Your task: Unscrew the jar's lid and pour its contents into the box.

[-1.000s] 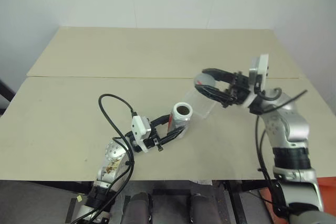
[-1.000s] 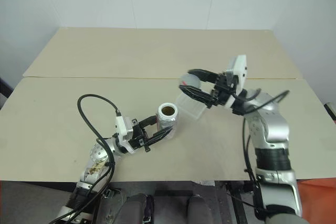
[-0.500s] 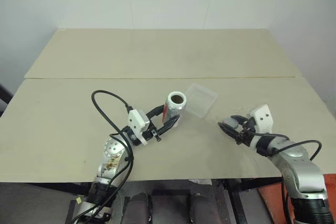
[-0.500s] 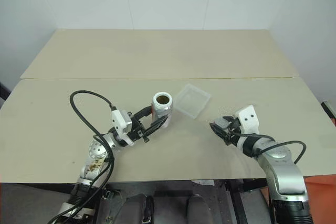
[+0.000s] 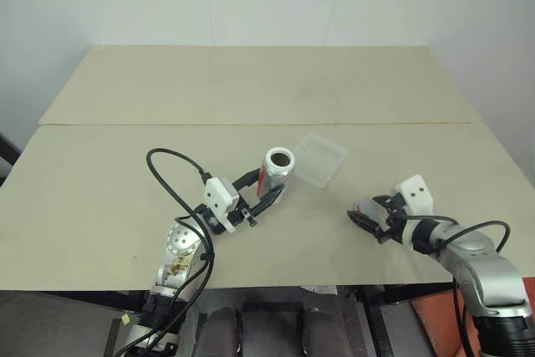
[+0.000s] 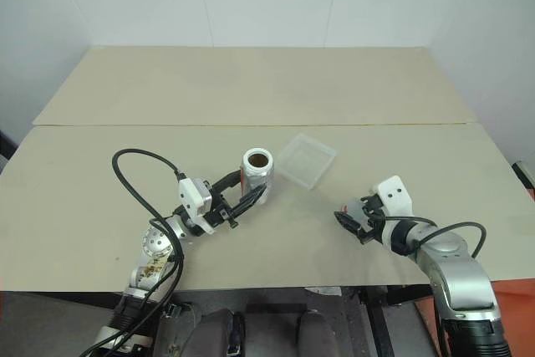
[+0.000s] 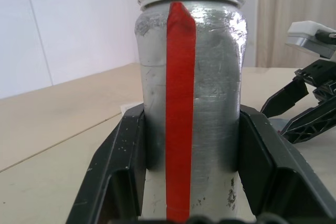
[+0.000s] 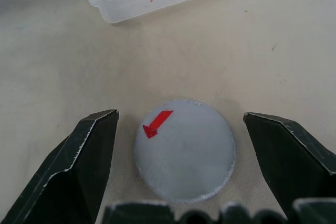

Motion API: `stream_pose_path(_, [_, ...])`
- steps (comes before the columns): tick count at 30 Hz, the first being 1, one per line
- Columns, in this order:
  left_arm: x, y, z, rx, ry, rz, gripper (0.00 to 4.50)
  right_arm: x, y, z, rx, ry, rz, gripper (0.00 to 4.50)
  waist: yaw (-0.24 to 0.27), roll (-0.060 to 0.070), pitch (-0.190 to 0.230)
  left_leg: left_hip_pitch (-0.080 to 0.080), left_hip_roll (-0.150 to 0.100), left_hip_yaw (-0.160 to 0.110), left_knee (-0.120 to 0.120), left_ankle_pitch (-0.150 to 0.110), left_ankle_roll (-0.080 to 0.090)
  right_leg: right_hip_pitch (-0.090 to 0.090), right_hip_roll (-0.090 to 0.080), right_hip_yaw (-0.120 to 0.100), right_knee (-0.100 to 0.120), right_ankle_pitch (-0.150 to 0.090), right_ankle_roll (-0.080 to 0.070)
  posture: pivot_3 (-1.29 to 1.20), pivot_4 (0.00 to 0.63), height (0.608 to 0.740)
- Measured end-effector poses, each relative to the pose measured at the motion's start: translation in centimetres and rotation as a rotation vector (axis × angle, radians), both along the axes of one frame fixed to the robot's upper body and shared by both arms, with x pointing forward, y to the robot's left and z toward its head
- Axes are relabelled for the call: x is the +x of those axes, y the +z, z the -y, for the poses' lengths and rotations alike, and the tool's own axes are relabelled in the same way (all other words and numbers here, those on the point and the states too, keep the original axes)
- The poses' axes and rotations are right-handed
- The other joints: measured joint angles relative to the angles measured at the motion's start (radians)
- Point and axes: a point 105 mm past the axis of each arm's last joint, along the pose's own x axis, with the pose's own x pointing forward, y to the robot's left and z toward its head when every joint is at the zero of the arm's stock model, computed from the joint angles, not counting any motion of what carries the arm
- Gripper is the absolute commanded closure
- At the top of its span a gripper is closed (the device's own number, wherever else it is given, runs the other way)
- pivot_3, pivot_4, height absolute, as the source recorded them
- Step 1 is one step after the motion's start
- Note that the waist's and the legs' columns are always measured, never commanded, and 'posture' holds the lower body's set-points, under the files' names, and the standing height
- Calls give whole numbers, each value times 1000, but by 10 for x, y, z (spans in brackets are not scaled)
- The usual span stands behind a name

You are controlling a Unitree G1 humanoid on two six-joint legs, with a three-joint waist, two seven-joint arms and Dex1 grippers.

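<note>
The jar (image 5: 277,171) is held upright above the bench (image 5: 251,89), its mouth open, clamped between the fingers of the left hand (image 5: 266,194). Just beside the jar, toward the robot's right and slightly farther back, sits the clear box (image 5: 319,158), with nothing visible in it. Well away from the jar on the robot's right, the lid (image 8: 184,149) lies flat on the bench, a red arrow mark on its top. The right hand (image 8: 195,169), which a second ago carried the lid up over the box, has come down beside it and let go: its fingers now stand wide on either side of the lid, touching neither edge. So the unscrewing looks finished; pouring into the box is what remains.
</note>
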Motion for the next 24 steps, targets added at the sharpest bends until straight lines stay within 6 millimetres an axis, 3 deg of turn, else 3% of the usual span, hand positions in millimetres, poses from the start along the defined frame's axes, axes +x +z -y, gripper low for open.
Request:
stream_pose_path(4, [14,-3,-3,64,58,7,2454,3,17,-1,-18,20,58,17,1,0,0,0,0,0,0,0,1,0,0,0,0,0,0,0,150,740])
stream_pose_path(10, [69,19,-7,278,194,140,2454,12,63,2,-60,54,197,17,11,-1,0,-1,-1,0,0,1,2,1,0,-1,-2,2,2,0,150,740])
stream_pose_path(18, [115,51,6,653,282,472,2454,8,69,-4,-65,48,236,17,20,-1,1,-6,-2,4,0,1,2,-2,0,-3,-5,2,3,0,150,740])
stream_pose_path(24, [124,67,27,967,234,832,2454,5,71,-3,-47,-36,283,17,20,-2,1,-7,-3,5,0,1,2,-2,-1,-4,-5,2,3,0,150,740])
